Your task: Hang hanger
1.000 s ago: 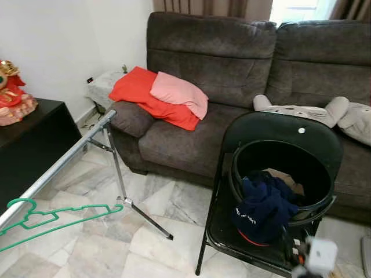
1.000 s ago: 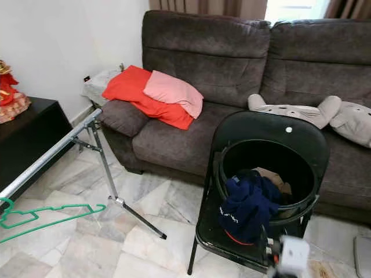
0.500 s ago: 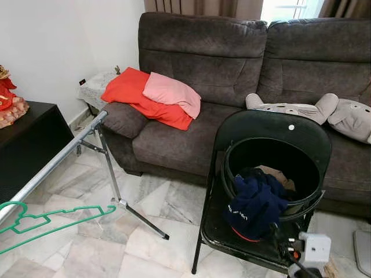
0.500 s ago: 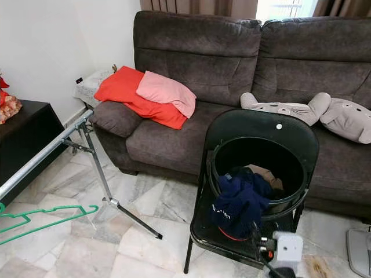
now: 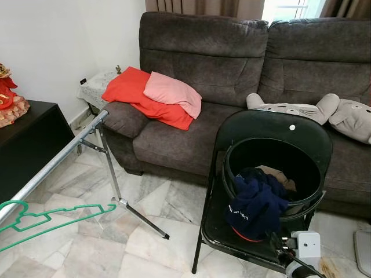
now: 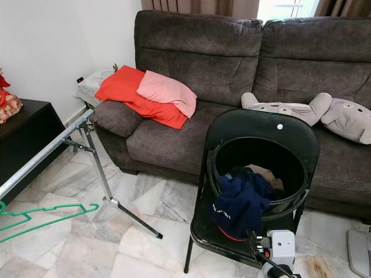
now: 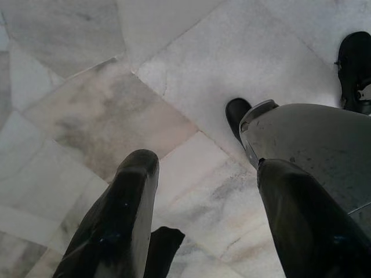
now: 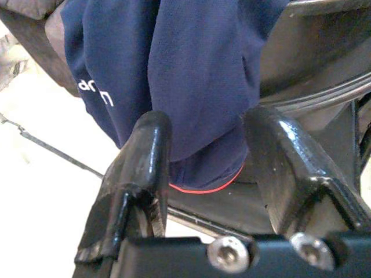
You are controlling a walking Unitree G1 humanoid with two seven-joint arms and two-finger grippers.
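Marble floor, sofa (image 5: 232, 87) at 12 o'clock; green hanger (image 5: 52, 217) already hooked on rail (image 5: 55, 165) at 8 o'clock. Right gripper (image 8: 203, 168) spread wide, empty, facing navy garment (image 5: 258, 202) draped over the bucket (image 5: 301, 174) at 4 o'clock; left gripper (image 7: 203, 220) wide, empty, over floor. Likely next: pinch one fabric layer by the rim, lift straight up.

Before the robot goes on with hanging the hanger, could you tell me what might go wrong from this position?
1. The right tool is open right at the navy garment draped over the black bucket; closing could snag cloth or tug the bucket off the folding chair.
2. The green hanger already hangs on the near part of the level rail, so a bump might slide it off.
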